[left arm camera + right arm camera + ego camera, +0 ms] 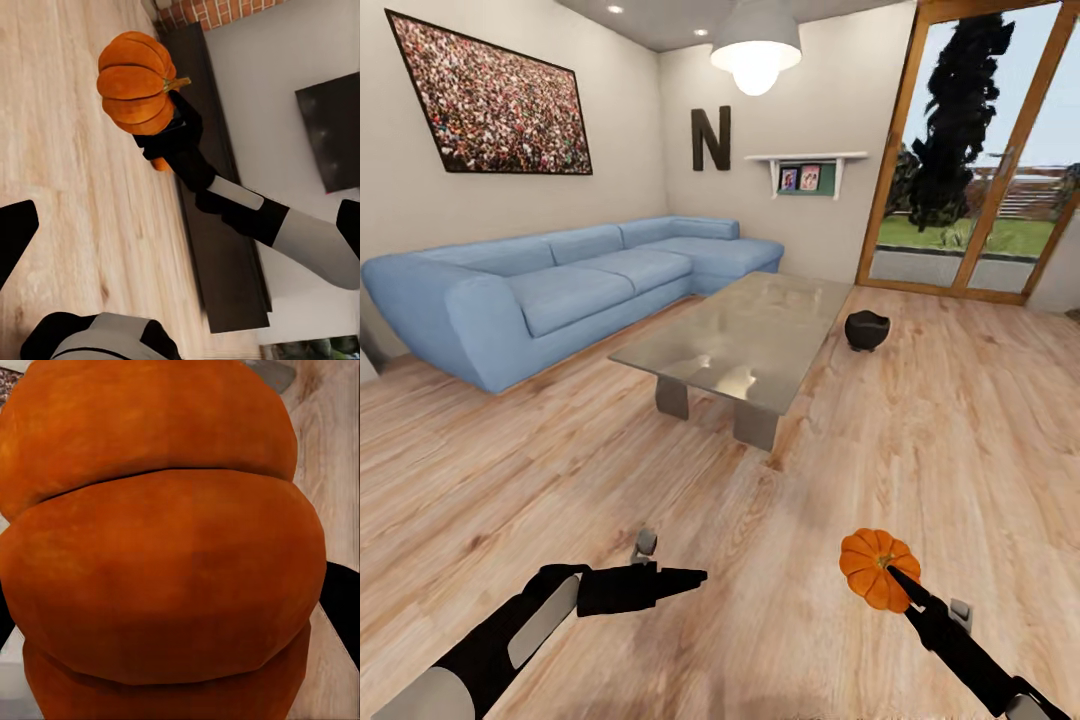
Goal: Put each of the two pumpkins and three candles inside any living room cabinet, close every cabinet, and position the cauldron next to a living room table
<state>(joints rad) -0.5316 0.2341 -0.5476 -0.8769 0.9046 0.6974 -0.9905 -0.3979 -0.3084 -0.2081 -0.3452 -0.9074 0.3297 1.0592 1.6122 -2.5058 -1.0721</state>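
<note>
Above the wooden floor (560, 470), the right gripper (887, 572) pinches a pumpkin (877, 568) held in the air. Its partner, the left gripper (695, 576), looks wide open and empty. Beside the glass table (740, 340) sits the cauldron (866, 329).

Head cam sits high, looking forward and down across the floor toward the glass surface (745, 340) mid-room. Left wrist cam faces sideways at the pumpkin (136, 82), fairly near, cabinet (217, 195) behind it. Right wrist cam's jammed right against that same pumpkin (161, 547); all three share it.
</note>
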